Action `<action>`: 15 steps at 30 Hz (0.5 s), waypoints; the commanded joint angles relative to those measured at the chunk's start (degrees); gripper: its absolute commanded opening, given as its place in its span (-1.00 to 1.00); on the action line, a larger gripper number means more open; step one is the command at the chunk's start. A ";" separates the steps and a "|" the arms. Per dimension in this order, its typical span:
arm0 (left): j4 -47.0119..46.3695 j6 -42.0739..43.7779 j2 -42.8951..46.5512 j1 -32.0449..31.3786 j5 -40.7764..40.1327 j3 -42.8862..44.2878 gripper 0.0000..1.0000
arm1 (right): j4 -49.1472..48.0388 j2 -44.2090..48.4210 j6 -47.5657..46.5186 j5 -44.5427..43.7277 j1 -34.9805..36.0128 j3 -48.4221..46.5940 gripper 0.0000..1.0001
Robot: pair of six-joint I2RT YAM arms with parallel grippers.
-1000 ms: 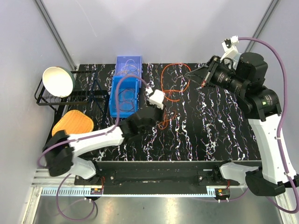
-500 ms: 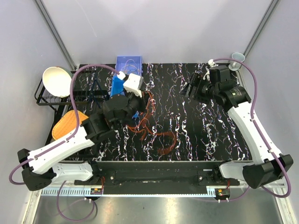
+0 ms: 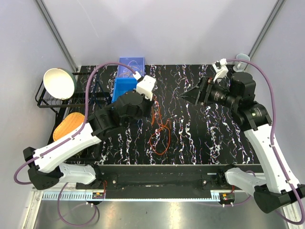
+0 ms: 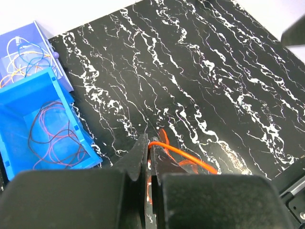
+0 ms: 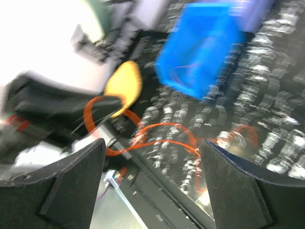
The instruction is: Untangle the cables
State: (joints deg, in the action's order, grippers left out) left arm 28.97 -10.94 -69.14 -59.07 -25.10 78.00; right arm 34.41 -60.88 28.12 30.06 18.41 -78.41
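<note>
One of the cables, a thin orange cable (image 3: 160,130), trails in loose loops over the middle of the black marbled table (image 3: 214,138). My left gripper (image 3: 150,109) is above its far end and shut on it; the left wrist view shows the orange cable (image 4: 190,157) pinched at the tips of the gripper (image 4: 149,139). More thin cables lie in the blue bin (image 4: 43,124) and the paler bin (image 4: 24,52) behind it. My right gripper (image 3: 187,95) hovers at the back right, open and holding nothing. The blurred right wrist view shows the orange cable (image 5: 162,128) beyond its spread gripper (image 5: 152,143).
The two bins (image 3: 126,83) stand at the back, left of centre. A white bowl (image 3: 59,82) sits on a black wire rack (image 3: 47,101) at the far left, with an orange-yellow pad (image 3: 71,125) in front of it. The left arm crosses the table's left half.
My right gripper opened and let go of the orange cable. The loop left the back right and now trails down the middle. The left gripper, still shut on it, shifted back and left.
</note>
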 commanded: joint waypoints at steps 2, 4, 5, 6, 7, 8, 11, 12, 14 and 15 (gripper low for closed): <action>1.87 -0.13 -1.16 0.36 -0.20 7.07 -1.00 | -13.75 1.73 2.02 18.36 -0.05 5.19 0.73; 3.46 -1.01 -2.04 0.44 -0.73 8.48 -1.00 | -17.44 2.26 4.30 19.42 -0.05 7.83 0.74; 3.90 -2.84 -3.09 0.45 -2.30 9.79 -1.00 | -19.80 2.43 5.27 19.42 0.04 8.71 0.73; 4.68 -4.08 -3.62 0.53 -3.36 10.50 -1.00 | -20.78 2.44 6.15 19.07 0.13 10.37 0.72; 5.21 -5.57 -4.15 0.62 -4.50 11.12 -1.00 | -21.66 2.44 7.81 18.98 0.13 11.25 0.70; 6.09 -9.06 -5.72 0.80 -6.87 12.86 -1.00 | -23.24 2.44 8.44 18.72 0.30 12.05 0.67; 11.27 -16.44 -9.67 0.97 -13.36 17.69 -1.00 | -23.43 3.05 8.62 14.68 1.44 14.16 0.62; 14.07 -18.31 -10.65 0.97 -14.87 18.85 -1.00 | -23.51 3.31 8.27 12.67 2.06 14.86 0.61; 16.72 -22.69 -13.45 1.41 -16.64 22.44 -1.00 | -23.34 3.84 7.13 10.38 4.51 15.39 0.61; 19.08 -23.68 -14.34 1.67 -16.73 23.68 -1.00 | -23.43 3.84 6.78 7.84 5.48 15.83 0.60</action>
State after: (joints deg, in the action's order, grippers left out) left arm 40.29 -24.12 -79.66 -58.22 -34.44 94.94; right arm 15.59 -59.16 35.05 43.70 20.23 -63.31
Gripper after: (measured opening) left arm 0.012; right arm 0.806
